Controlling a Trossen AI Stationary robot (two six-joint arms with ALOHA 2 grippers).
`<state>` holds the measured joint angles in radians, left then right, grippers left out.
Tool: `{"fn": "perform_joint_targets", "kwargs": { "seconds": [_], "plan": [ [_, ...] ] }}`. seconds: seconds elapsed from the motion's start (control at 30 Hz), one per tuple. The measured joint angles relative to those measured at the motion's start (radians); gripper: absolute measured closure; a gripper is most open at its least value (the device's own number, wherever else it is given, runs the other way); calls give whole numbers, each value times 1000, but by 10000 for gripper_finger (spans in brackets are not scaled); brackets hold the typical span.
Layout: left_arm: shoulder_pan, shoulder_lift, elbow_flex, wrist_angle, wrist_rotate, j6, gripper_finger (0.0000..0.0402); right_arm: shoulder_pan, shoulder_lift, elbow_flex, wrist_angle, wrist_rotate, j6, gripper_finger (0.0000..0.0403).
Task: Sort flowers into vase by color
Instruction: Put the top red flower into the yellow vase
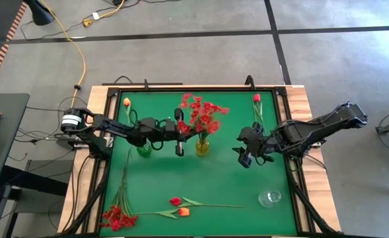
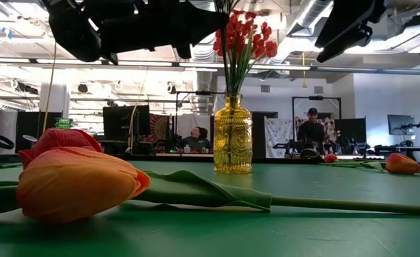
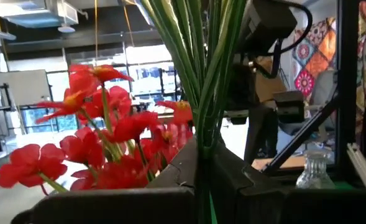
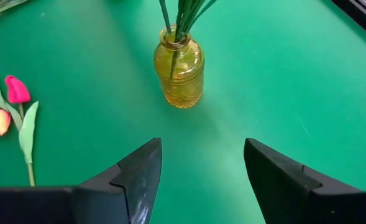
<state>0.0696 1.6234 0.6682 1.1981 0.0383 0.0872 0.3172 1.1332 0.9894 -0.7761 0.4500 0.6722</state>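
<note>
Standing near the middle of the green table [image 1: 220, 178], a yellow glass vase [image 1: 202, 146] is taken here as the landmark; a bunch of small red blossoms [image 1: 202, 116] is already set in it, the green stems [image 4: 181, 15] rising from its neck. The left gripper [image 1: 179, 147] is held just beside the vase, on the left arm's side, with its fingers [image 3: 189, 168] fully closed; green stems are seen pinched between them in the left wrist view, with red blossoms close alongside. A green vase [image 1: 144, 151] is partly hidden under the left arm, a little farther from the yellow vase on that same side. The right gripper [image 1: 246, 157] is held on the opposite side of the yellow vase, apart from it, with its fingers [image 4: 139, 171] partly open and nothing between them. A clear glass vase [image 1: 269, 198] is seen beyond the right gripper, toward the near edge. Well in front of the yellow vase, an orange tulip [image 1: 183, 212], a red-pink bud [image 1: 175, 201] and a second red bunch [image 1: 117, 217] are laid flat. Behind the yellow vase, an orange tulip at the far edge [image 1: 126, 102] and a red bud at the far edge [image 1: 256, 98] are laid on either side.
</note>
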Motion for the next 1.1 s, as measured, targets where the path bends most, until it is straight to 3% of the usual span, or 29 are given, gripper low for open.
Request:
{"fn": "perform_joint_targets", "kwargs": {
  "seconds": [0.57,0.9,1.1],
  "plan": [
    [21,9,0,-167,6,49,397,-6,0,0,-1,-4,-29,148],
    [39,209,0,109,37,-87,397,-4,0,0,-2,-19,-25,148],
    [39,228,-2,82,44,-93,397,-4,0,0,-2,-34,-25,148]
  ]
}}
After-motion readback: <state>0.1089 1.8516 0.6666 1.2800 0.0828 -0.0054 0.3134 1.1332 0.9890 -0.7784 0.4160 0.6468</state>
